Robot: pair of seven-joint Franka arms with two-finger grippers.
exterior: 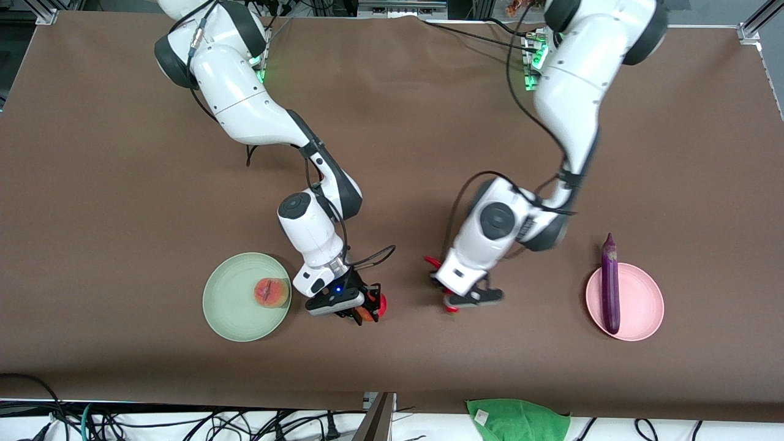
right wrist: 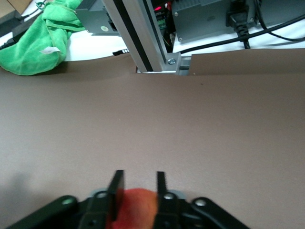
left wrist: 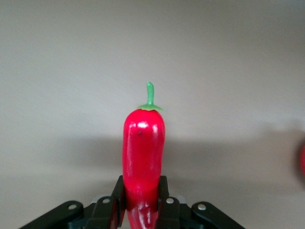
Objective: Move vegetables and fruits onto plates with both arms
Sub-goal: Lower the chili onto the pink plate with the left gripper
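Observation:
The red chili pepper [left wrist: 143, 143] with its green stem sits between the fingers of my left gripper [left wrist: 141, 181], which is shut on its lower half. In the front view the left gripper [exterior: 452, 295] is low at the table's middle, and only the ends of the chili [exterior: 432, 262] show past the hand. My right gripper [right wrist: 139, 176] has both fingers against the round red pomegranate [right wrist: 138, 205]. That right gripper [exterior: 366, 306] is low beside the mint green plate [exterior: 226, 309], which holds the peach [exterior: 271, 293]. The purple eggplant [exterior: 610, 285] lies across the pink plate [exterior: 643, 306].
A bright green cloth [exterior: 517, 419] lies past the table's edge nearest the front camera, next to an aluminium post [right wrist: 143, 38] and cables. The brown table cover [exterior: 392, 122] stretches bare toward the arms' bases.

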